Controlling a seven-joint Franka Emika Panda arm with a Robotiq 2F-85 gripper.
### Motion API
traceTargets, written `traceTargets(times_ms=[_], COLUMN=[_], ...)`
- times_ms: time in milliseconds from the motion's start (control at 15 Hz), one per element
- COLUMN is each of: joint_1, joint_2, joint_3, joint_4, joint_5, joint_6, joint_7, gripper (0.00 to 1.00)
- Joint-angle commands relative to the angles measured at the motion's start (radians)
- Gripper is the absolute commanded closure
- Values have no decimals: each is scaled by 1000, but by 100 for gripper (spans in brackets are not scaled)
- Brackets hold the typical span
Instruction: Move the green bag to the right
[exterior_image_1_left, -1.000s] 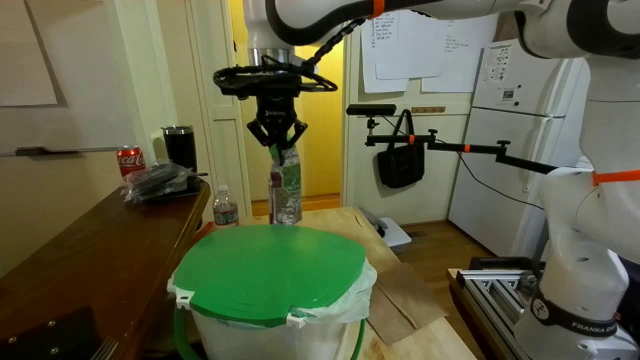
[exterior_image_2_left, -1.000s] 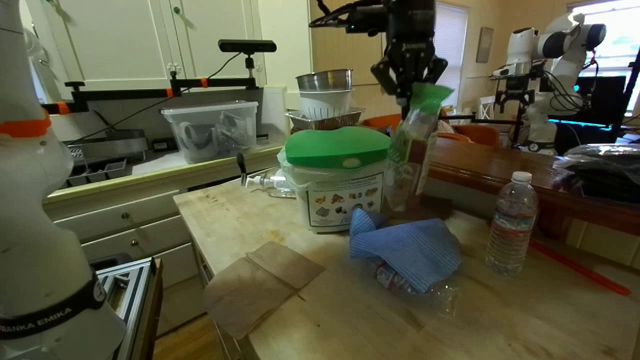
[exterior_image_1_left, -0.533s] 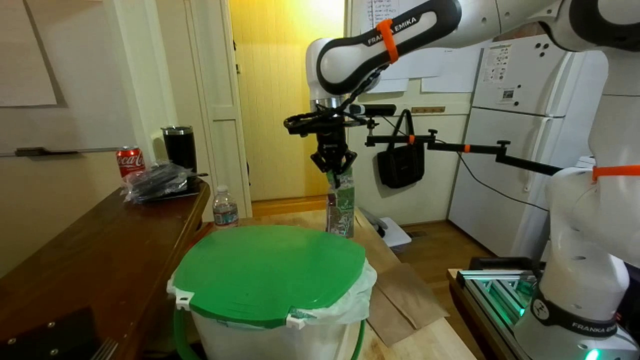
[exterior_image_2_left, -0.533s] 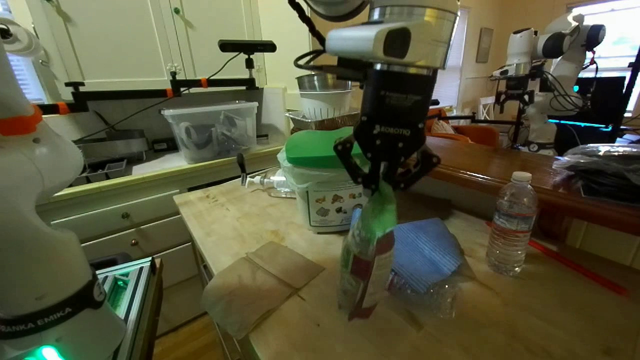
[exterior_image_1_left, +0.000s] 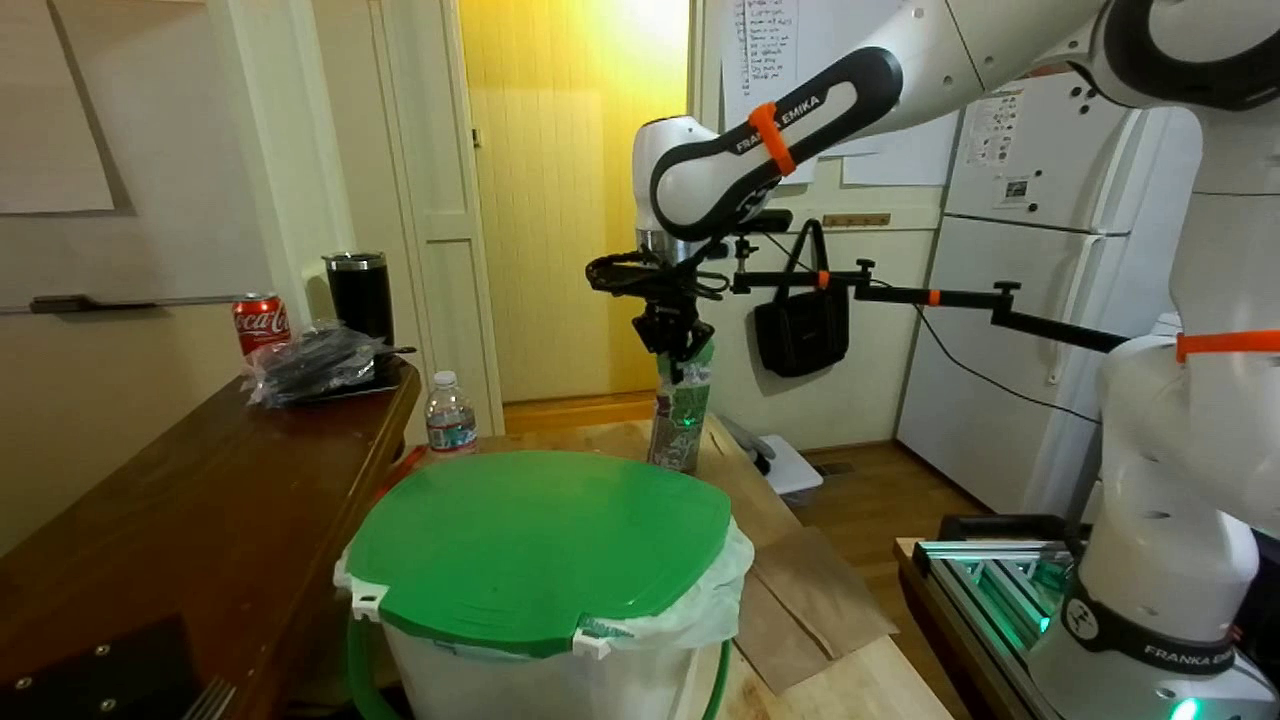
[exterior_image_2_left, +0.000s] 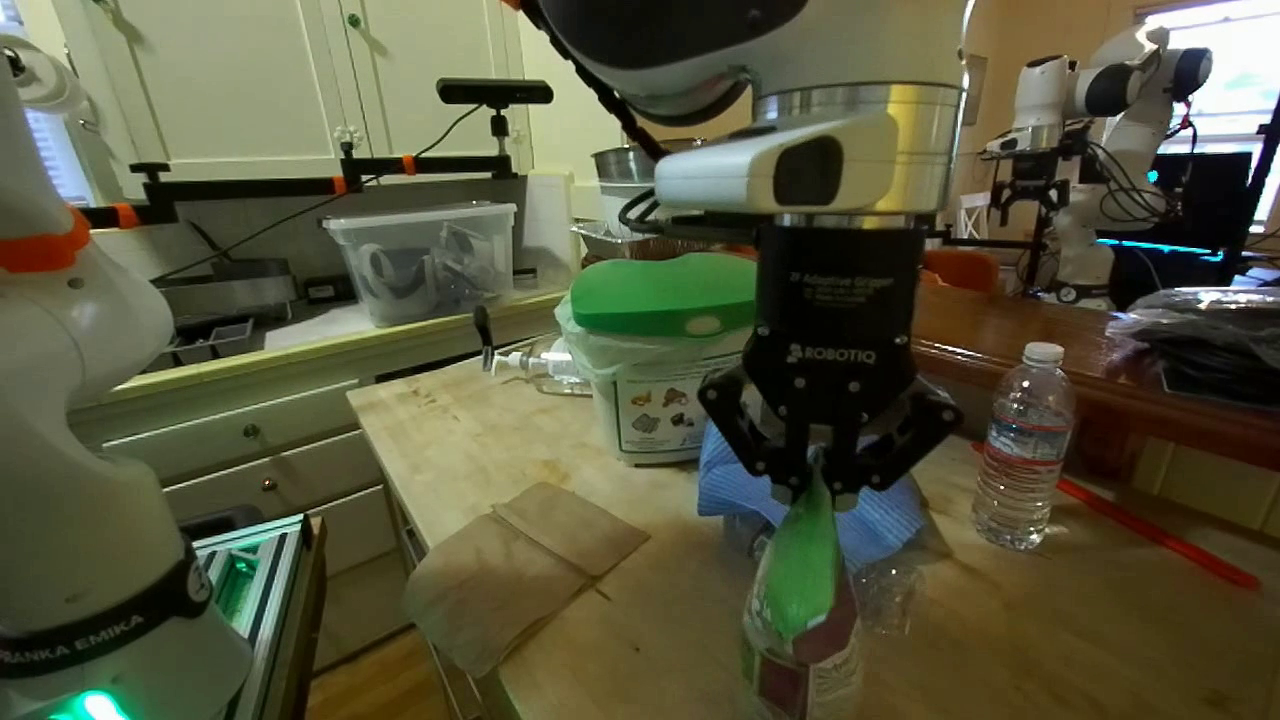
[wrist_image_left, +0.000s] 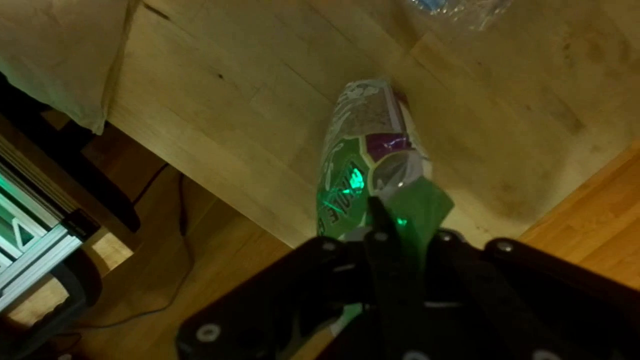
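Note:
The green bag (exterior_image_1_left: 683, 415) is a tall clear, green and purple printed bag, also seen in an exterior view (exterior_image_2_left: 798, 600) and the wrist view (wrist_image_left: 345, 185). My gripper (exterior_image_1_left: 678, 362) points down and is starting to open at the bag's gathered green top. It shows in an exterior view (exterior_image_2_left: 815, 490) and the wrist view (wrist_image_left: 400, 225). The bag is roughly upright below the fingers, with the light wooden table (exterior_image_2_left: 660, 650) beneath. Its lower end leaves the frame in an exterior view, and I cannot tell whether it touches the table.
A bin with a green lid (exterior_image_1_left: 540, 550) stands on the table. A blue cloth (exterior_image_2_left: 880, 525) over clear plastic lies behind the bag. A water bottle (exterior_image_2_left: 1025, 450), a red strip (exterior_image_2_left: 1160, 530) and a brown paper (exterior_image_2_left: 525, 570) are around it. A brown counter (exterior_image_1_left: 200, 520) runs alongside.
My gripper has carried the bag away from beside the bin, past the blue cloth, and lowered it. In the last half second it moved only a little further the same way. The grip is starting to open.

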Motion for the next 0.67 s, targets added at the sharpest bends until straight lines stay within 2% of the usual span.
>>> traceTargets(times_ms=[0,200,467,600], joint_1=[36,79,118,134], joint_2=[-25,-130,-292,-355], joint_3=[37,91,163,197], joint_4=[-2,-31,-51,-28], joint_5=[-66,-97,-97,-79], joint_6=[0,-56,-260,-367], joint_7=[-34,-116,-255,-338], gripper=[58,35,5,0])
